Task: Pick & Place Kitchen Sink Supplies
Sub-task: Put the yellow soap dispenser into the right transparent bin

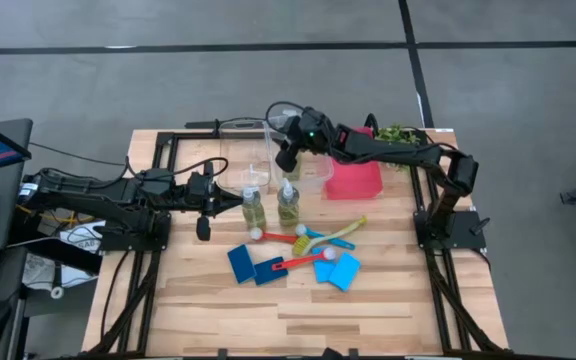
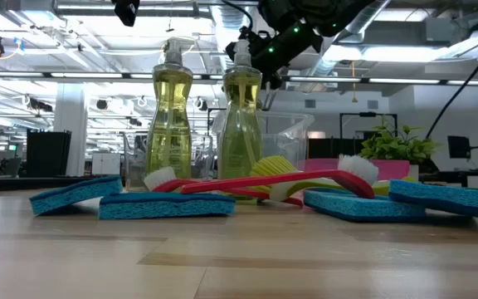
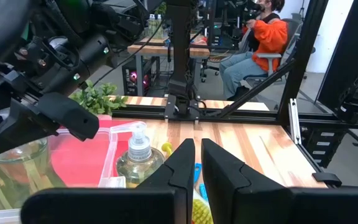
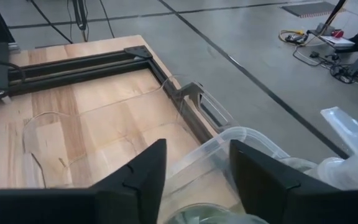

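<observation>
A: Bottles [image 1: 254, 207] first. Two stand upright mid-table, just beside each other, with the sponges [image 1: 241, 263] and brushes [image 1: 320, 243] spread in front of them.

B: And the others?

A: One seems to sit in the clear bin [image 1: 313, 172] next to the red tray [image 1: 354, 180], under the right arm. The wrist view is crowded there, so I can't be certain. I can't find a fourth.

B: Grippers?

A: The right gripper [image 1: 290, 158] hovers over the bins with its fingers [image 4: 143, 171] spread apart and nothing between them. The left gripper [image 1: 208, 204] is held well above the table just left of the standing bottles, fingers [image 3: 184, 163] pressed together, empty.

B: How would a bottle handle?

A: Full of liquid, so fairly heavy for its size. Smooth clear plastic is likely slippery, and the tall body is tippy. I'd grip the body below the shoulder, not the white pump top [image 2: 170, 51].

B: Sponges, brushes?

A: Sponges are light and soft, and squash when pinched. Brushes are stiff and slim; take the handle near its middle.
</observation>
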